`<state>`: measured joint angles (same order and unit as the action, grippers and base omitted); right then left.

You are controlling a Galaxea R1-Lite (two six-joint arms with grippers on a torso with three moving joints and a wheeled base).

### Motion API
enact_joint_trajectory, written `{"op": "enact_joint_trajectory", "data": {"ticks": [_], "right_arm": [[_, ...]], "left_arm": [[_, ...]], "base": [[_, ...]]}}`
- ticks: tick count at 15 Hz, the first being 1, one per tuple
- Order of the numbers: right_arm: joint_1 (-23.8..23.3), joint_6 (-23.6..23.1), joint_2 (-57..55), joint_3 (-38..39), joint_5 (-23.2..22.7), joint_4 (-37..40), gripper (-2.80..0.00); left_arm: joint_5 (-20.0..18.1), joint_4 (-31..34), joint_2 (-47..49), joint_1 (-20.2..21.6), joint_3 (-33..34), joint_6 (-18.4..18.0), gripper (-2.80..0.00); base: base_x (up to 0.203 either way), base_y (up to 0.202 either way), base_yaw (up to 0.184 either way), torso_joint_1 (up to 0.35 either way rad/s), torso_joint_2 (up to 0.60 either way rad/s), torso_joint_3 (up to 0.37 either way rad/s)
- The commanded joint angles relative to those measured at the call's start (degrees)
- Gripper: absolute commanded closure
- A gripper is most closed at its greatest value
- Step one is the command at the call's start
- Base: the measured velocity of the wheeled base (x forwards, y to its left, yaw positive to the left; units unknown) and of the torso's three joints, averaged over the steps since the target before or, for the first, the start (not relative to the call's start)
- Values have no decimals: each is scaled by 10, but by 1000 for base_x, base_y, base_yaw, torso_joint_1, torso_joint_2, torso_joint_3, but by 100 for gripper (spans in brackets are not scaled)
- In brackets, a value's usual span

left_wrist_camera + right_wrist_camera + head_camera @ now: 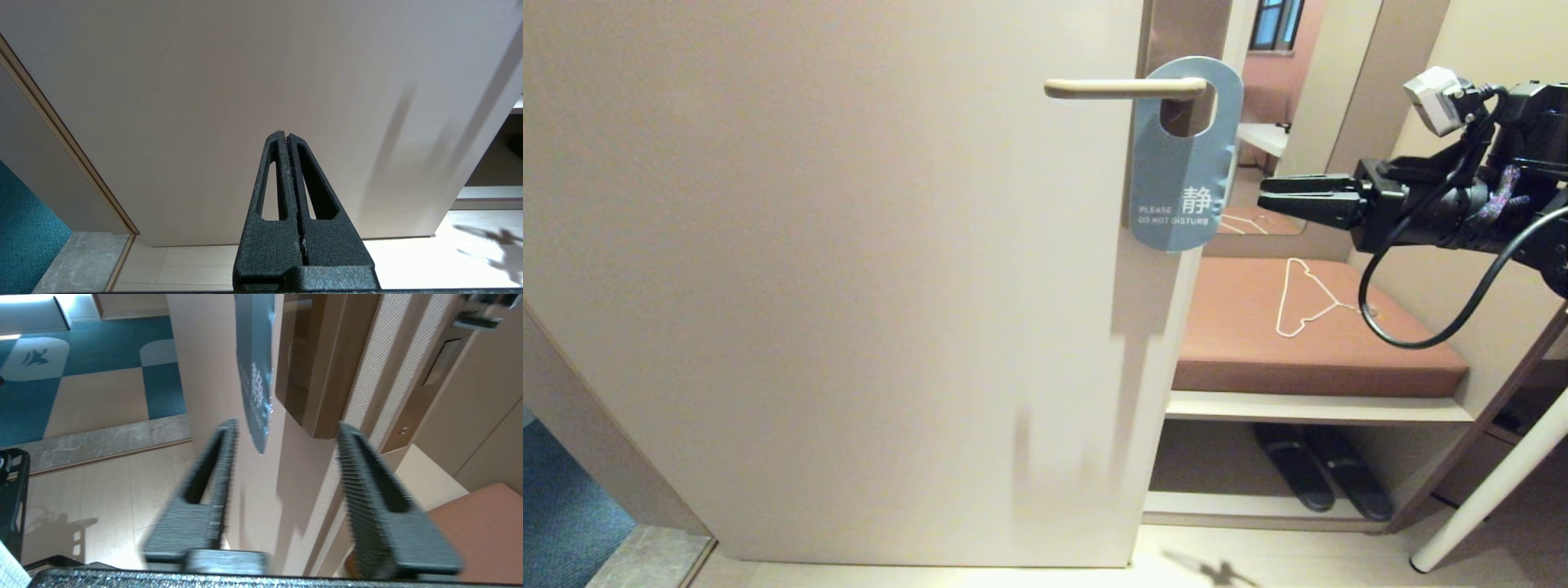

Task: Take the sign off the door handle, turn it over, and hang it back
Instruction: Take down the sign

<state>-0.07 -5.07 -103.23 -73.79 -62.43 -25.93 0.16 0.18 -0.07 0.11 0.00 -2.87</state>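
Right gripper (1267, 198) jaws apart, empty, level with light blue card sign's (1183, 163) door-edge side; sign hangs vertical from beige lever handle (1123, 87). Left gripper (288, 141) clenched, parked.

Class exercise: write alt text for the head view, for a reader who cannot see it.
A blue "Do Not Disturb" sign hangs on a door handle; the right pincer is level beside it, apart from it.
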Motion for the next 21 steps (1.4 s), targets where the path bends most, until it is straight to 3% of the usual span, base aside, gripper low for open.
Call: {"op": "enact_joint_trajectory", "data": {"ticks": [1,15,21], "right_arm": [[3,0,-6,0,-5,-2,-280],[67,8,-36,-44,-6,-2,-280],[93,58,-65,-95,-28,-2,-280]], "left_arm": [[0,0,1,0,0,0,0],[0,0,1,0,0,0,0],[0,0,1,0,0,0,0]], "base": [[0,0,0,0,0,0],[0,0,0,0,0,0],[0,0,0,0,0,0]]}}
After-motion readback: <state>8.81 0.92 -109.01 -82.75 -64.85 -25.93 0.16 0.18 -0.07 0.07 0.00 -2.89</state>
